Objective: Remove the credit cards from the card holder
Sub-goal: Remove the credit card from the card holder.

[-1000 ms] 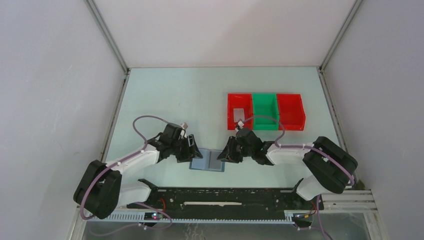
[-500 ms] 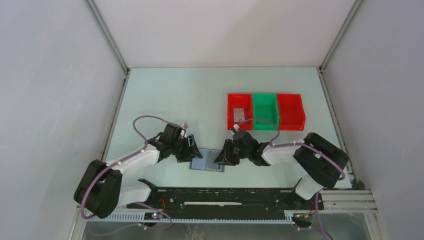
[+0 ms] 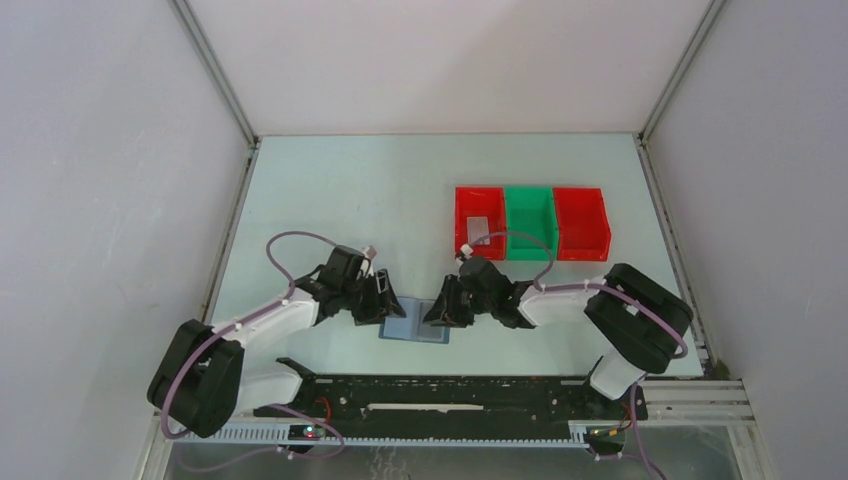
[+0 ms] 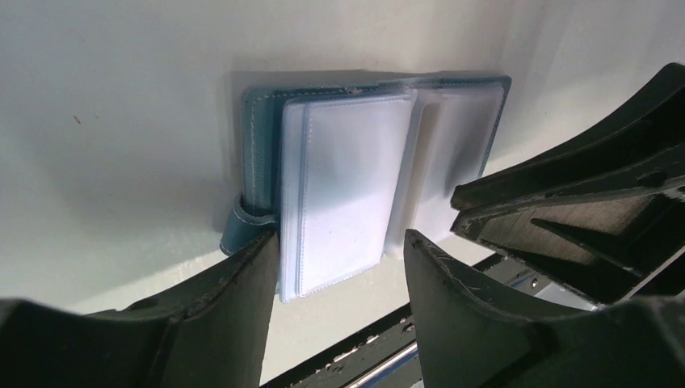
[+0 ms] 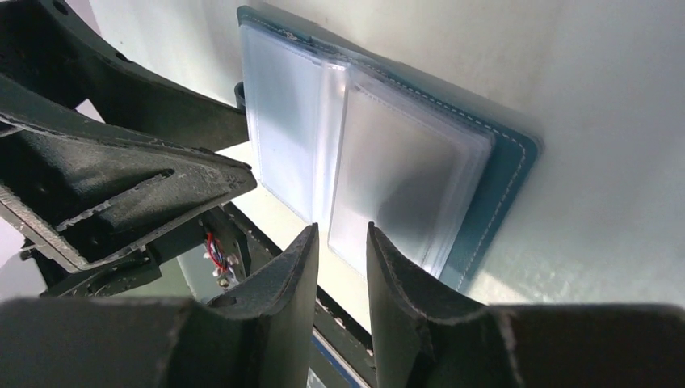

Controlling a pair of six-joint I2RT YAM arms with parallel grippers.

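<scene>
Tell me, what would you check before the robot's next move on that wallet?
1. Wallet open and flat on the table: ok.
2. Left pincer open, astride one sleeve: ok.
3. Right pincer at a sleeve edge, jaws slightly apart: ok.
4. Right pincer touching a card: cannot tell.
5. Cards inside the frosted sleeves: cannot tell.
6. Red bin holding one card: ok.
</scene>
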